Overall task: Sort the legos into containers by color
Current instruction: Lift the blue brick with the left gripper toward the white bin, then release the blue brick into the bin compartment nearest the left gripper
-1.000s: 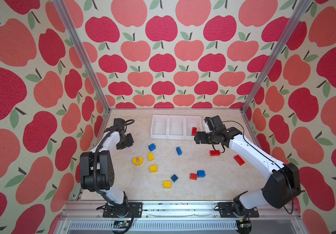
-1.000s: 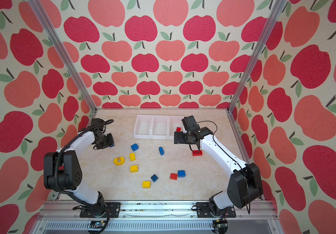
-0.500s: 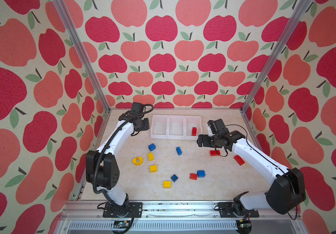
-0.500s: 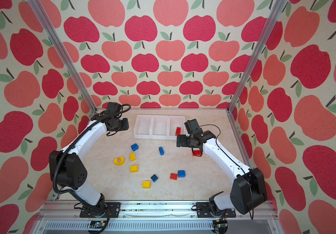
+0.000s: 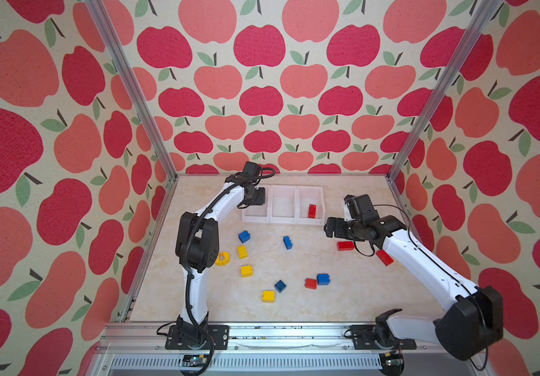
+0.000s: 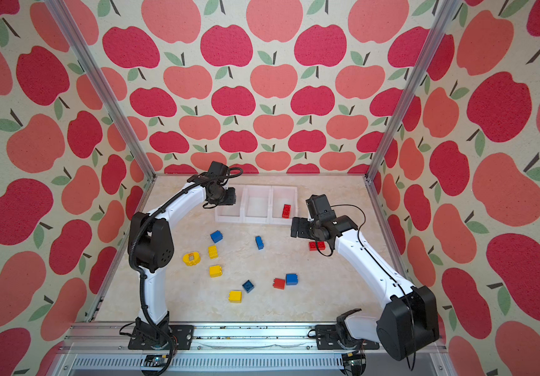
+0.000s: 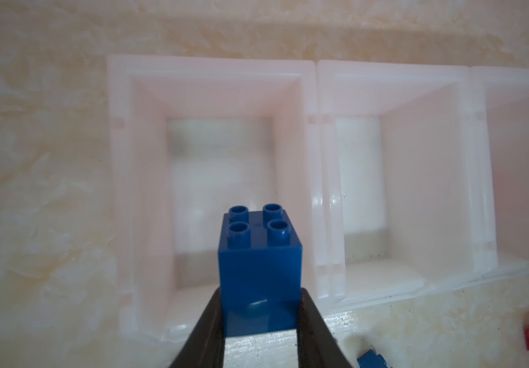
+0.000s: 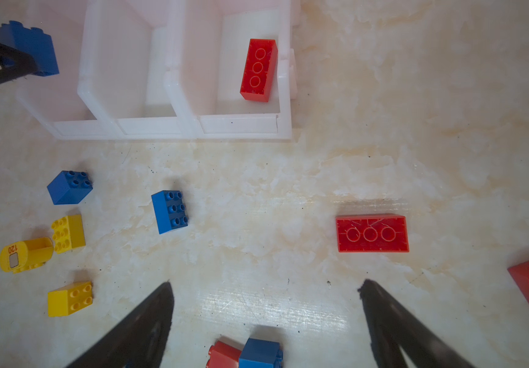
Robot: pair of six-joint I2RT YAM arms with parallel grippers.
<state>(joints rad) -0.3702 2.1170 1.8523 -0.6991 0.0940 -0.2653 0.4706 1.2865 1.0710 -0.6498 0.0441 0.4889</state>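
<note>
My left gripper (image 7: 260,306) is shut on a blue lego (image 7: 260,255) and holds it above the left bin of the three white containers (image 5: 283,223); in the right wrist view that blue lego (image 8: 30,47) hangs over the same bin. A red lego (image 5: 312,211) lies in the right bin. My right gripper (image 5: 330,228) stands open and empty over the table, to the right of the containers, with a red lego (image 8: 371,234) just ahead of it. Blue, yellow and red legos lie scattered on the table, among them a rounded yellow piece (image 5: 223,258).
Another red lego (image 5: 384,257) lies beside the right forearm. A red (image 5: 310,283) and a blue lego (image 5: 323,279) touch near the table's middle front. Metal frame posts and apple-patterned walls close in the table on three sides.
The left arm swung from the table's left side to the left bin, carrying the blue lego. The right gripper drew back from the right bin, still open; the red lego stays in that bin.
</note>
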